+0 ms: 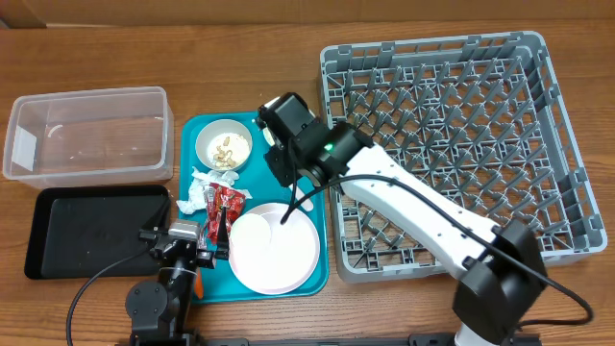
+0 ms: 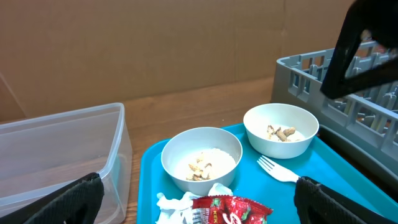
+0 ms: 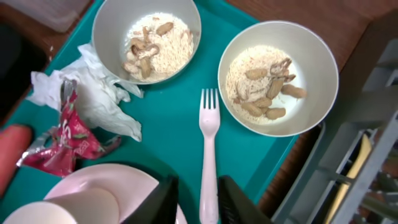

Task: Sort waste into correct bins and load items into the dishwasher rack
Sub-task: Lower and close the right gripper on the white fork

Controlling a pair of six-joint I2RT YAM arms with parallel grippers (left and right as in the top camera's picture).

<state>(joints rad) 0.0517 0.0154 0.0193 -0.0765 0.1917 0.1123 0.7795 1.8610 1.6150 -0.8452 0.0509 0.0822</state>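
Well, from overhead the right claw point(image 1: 280, 161) hangs over the back of the teal tray point(image 1: 258, 213), just beside the dishwasher rack point(image 1: 452, 135). The left claw point(image 1: 183, 235) is held up above the tray's near-left corner, next to the black tray point(image 1: 91, 231). Through the left wrist camera, that claw's fingers point(image 2: 56, 199) are spread wide with nothing between them. The fork point(image 2: 277, 169) lies flat on the teal, right of the nearer bowl point(image 2: 201, 158) and before the farther bowl point(image 2: 281, 127), tines aimed up-left. Through the right wrist camera, the fork runs straight up the picture. Its tines point into the gap between both bowls, and its handle passes between the parted right fingers, which flank it unclamped.
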